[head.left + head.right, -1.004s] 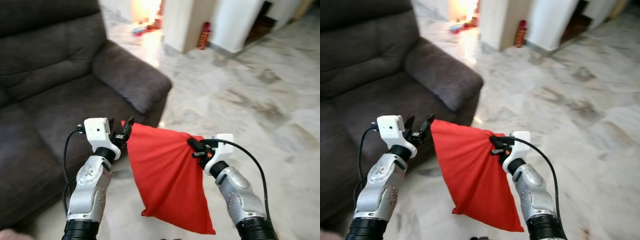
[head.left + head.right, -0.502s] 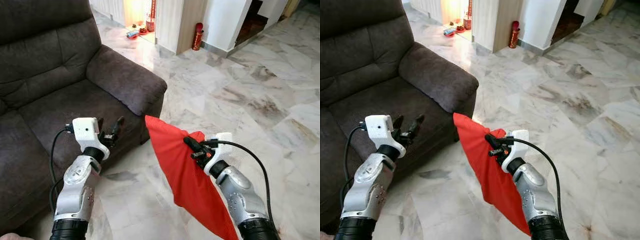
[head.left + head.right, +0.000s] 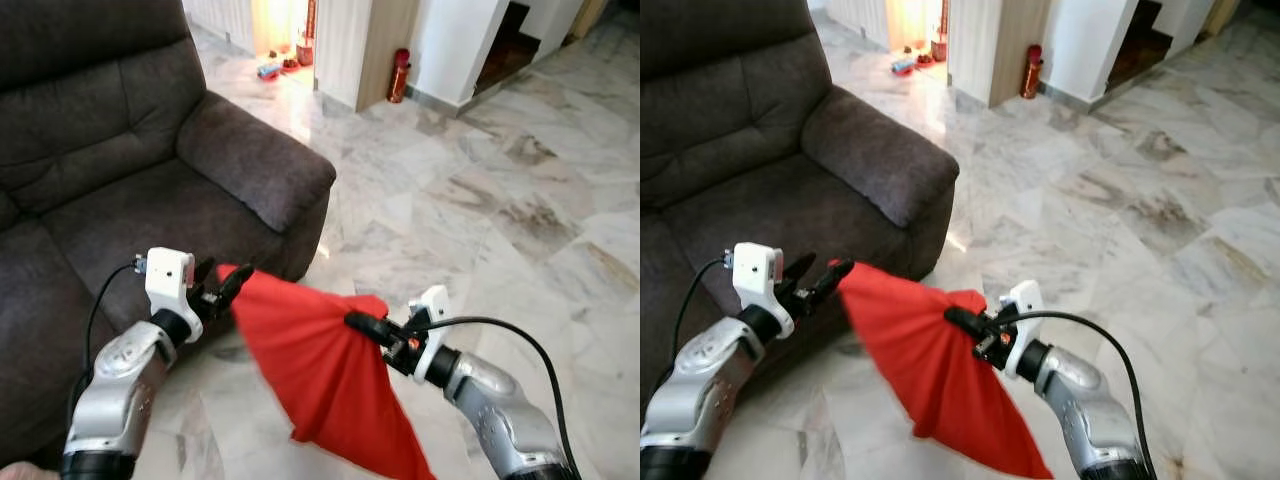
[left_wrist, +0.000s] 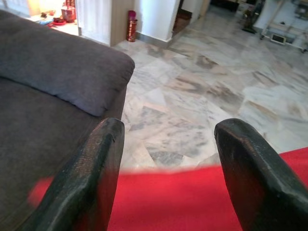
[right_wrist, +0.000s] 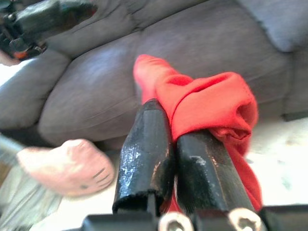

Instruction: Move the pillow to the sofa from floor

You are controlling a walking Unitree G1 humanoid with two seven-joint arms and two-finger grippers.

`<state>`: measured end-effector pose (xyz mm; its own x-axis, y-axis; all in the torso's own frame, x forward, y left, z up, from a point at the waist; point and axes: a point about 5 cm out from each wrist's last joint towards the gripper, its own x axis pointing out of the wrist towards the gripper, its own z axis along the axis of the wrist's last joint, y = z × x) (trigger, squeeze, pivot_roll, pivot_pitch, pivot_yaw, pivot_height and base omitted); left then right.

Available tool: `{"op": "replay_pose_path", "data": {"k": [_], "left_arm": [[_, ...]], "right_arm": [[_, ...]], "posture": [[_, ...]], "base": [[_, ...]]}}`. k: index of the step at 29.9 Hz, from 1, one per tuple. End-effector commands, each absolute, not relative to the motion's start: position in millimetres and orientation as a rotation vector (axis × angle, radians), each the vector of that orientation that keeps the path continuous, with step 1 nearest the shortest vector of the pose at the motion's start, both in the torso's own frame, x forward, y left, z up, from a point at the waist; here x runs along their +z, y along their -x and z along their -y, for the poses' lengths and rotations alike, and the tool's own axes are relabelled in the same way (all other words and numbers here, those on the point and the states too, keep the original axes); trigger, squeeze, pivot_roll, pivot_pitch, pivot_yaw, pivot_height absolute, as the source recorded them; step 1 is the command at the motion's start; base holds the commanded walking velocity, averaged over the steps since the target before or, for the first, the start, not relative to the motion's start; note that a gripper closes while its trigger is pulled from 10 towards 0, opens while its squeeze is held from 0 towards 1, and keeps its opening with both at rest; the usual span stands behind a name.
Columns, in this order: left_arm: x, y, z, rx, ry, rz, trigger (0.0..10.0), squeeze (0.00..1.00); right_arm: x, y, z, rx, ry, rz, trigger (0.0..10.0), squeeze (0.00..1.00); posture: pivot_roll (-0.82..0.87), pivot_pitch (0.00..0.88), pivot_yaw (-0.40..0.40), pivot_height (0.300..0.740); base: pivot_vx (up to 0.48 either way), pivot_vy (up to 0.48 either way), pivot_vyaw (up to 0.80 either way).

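A: Where's the soft red fabric pillow (image 3: 320, 375)?

B: Off the marble floor (image 3: 480, 200), hanging between both arms in front of the dark grey fabric sofa (image 3: 120, 180), which sits at 10 o'clock.

A: Right claw (image 3: 352, 321)?

B: Fingers pressed together, pinching a bunched pillow corner.

A: Left claw (image 3: 228, 284)?

B: Fingers spread, at the pillow's other corner; not gripping it.

A: Anything else?

B: A pink cat-faced cushion appears in the right wrist view.

Both eye views look forward and down from the head, sharing the sofa (image 3: 150, 170) at upper left and the marble floor (image 3: 500, 200) at right. The left wrist view looks closely along its fingers (image 4: 89, 178) toward the sofa arm and floor. The right wrist view looks close along its fingers (image 5: 144, 154) at the sofa seat.
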<state>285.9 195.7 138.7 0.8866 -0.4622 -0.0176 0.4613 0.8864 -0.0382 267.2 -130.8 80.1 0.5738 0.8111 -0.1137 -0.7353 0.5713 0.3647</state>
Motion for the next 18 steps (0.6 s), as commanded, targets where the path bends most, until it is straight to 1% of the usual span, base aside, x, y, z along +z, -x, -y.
{"op": "replay_pose_path", "data": {"k": [1,2,3,6,7,11,12,16,18], "left_arm": [[138.4,-277.6,-189.9,-0.582,0.006,-0.060,10.0,0.00],[136.0,-273.5,-190.2,-0.622,-0.012,-0.090,10.0,0.00],[131.0,-264.2,-191.4,-0.707,-0.056,-0.148,10.0,0.00],[125.8,-253.2,-195.4,-0.787,-0.073,-0.225,10.0,0.00],[124.3,-245.4,-199.3,-0.839,-0.079,-0.276,10.0,0.00],[122.4,-232.3,-204.8,-0.932,-0.100,-0.359,10.0,0.00],[121.5,-224.5,-205.1,-0.993,-0.117,-0.402,10.0,0.00],[122.0,-216.0,-203.2,-1.065,-0.128,-0.434,10.0,0.00],[119.7,-213.6,-202.6,-1.092,-0.171,-0.453,10.0,0.00]], "right_arm": [[109.6,-269.6,125.8,1.013,-0.280,-0.144,10.0,0.00],[108.8,-268.1,126.5,1.025,-0.271,-0.149,10.0,0.00],[107.4,-265.9,129.1,1.038,-0.256,-0.161,10.0,0.00],[107.9,-265.6,134.3,1.039,-0.256,-0.169,10.0,0.00],[109.1,-264.2,137.8,1.053,-0.251,-0.178,10.0,0.00],[109.2,-262.5,142.0,1.067,-0.237,-0.190,10.0,0.00],[109.3,-262.6,142.4,1.069,-0.239,-0.192,10.0,0.00],[110.2,-261.9,141.5,1.080,-0.245,-0.190,10.0,0.00],[112.0,-261.1,140.7,1.095,-0.252,-0.186,10.0,0.00]], "posture": [[0.03,0.048,-0.055,0.740],[0.03,0.048,-0.055,0.740],[0.03,0.048,-0.055,0.740],[0.04,0.052,-0.054,0.740],[0.04,0.057,-0.055,0.740],[0.04,0.060,-0.055,0.740],[0.04,0.063,-0.056,0.740],[0.05,0.064,-0.056,0.740],[0.05,0.066,-0.055,0.740]], "base": [[0.000,0.000,0.00],[0.000,0.000,0.00],[0.000,0.000,0.00],[0.000,0.000,0.00],[0.000,0.000,0.00],[0.000,0.000,0.00],[0.000,0.000,0.00],[0.000,0.000,0.00],[0.000,0.000,0.00]]}}
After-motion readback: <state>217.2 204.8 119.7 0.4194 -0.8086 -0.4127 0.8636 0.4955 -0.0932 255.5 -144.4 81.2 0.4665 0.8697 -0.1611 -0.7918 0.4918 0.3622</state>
